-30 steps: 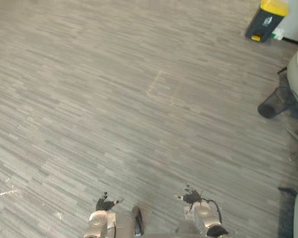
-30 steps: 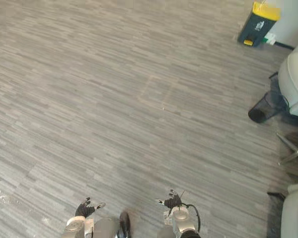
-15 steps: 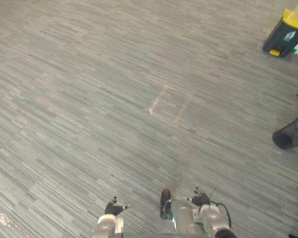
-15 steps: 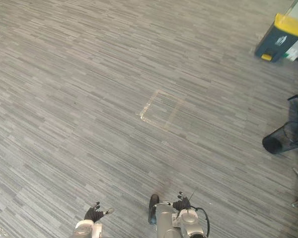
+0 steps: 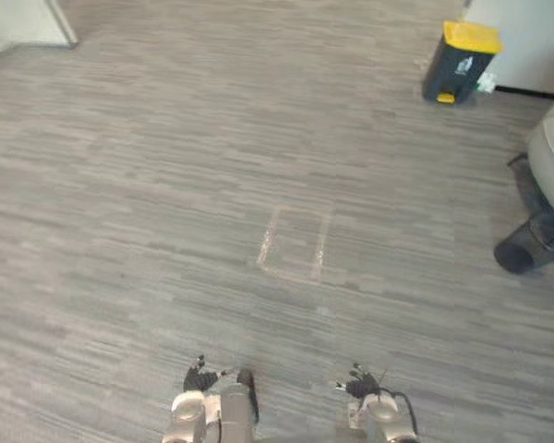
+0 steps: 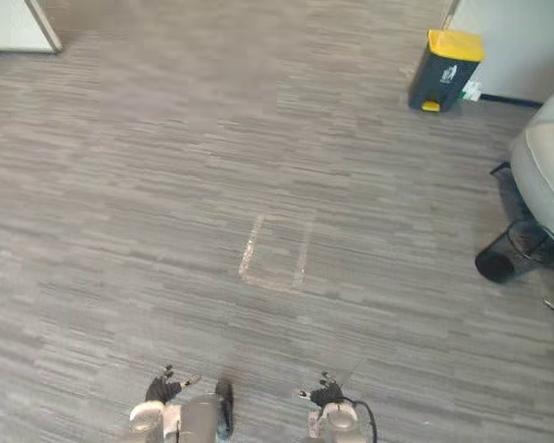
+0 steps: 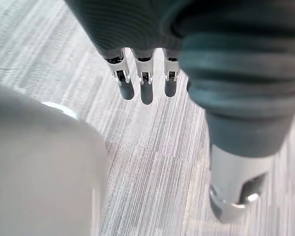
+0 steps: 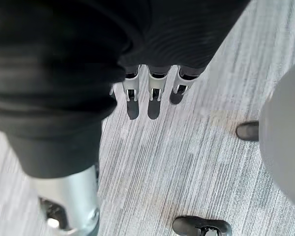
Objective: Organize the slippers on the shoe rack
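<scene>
Grey striped floor (image 5: 166,185) spreads ahead of the left hand (image 5: 199,378) and right hand (image 5: 360,386), fingers (image 7: 146,92) straight and empty, likely free for grasping.

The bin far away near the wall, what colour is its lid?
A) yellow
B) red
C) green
A: the bin has a bright yellow lid on top of its dark body.
</scene>
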